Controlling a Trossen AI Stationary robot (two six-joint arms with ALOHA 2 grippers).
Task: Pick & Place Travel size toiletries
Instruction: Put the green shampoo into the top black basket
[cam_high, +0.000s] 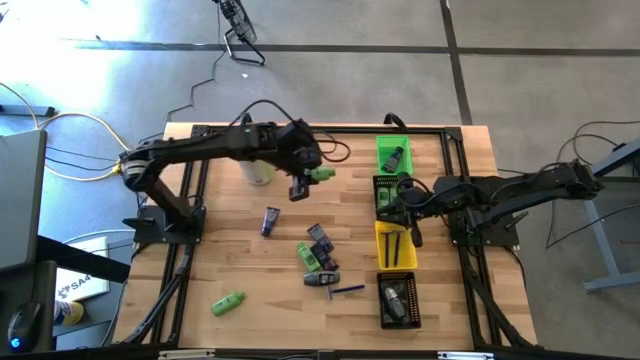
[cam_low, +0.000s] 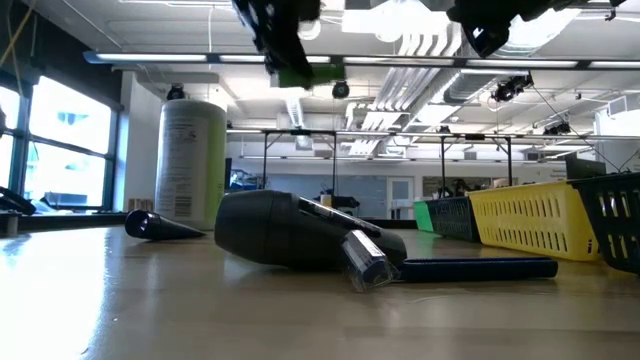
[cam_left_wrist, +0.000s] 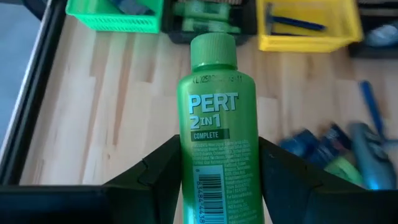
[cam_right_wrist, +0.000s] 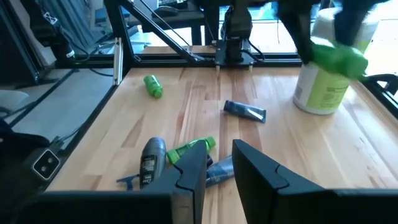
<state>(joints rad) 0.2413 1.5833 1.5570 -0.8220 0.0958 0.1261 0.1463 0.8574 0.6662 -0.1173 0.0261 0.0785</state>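
Five green bottles (cam_high: 228, 303), four bins (cam_high: 396, 245), one canister (cam_high: 259, 171), two arms (cam_high: 200, 148)

the bright green plastic bottle (cam_left_wrist: 216, 130) runs off the left wrist view's lower edge; the blue and grey tubes (cam_left_wrist: 339, 149) beside it are blurred.

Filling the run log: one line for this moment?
left gripper: holds bright green plastic bottle aloft | right gripper: empty, near bins | loose toiletries: on table

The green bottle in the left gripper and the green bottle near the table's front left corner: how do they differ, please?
The held bottle is lifted off the table, clamped in the left gripper; the loose bottle lies on its side on the wood. The held one is near the bins; the loose one lies far from them. Both are bright green.
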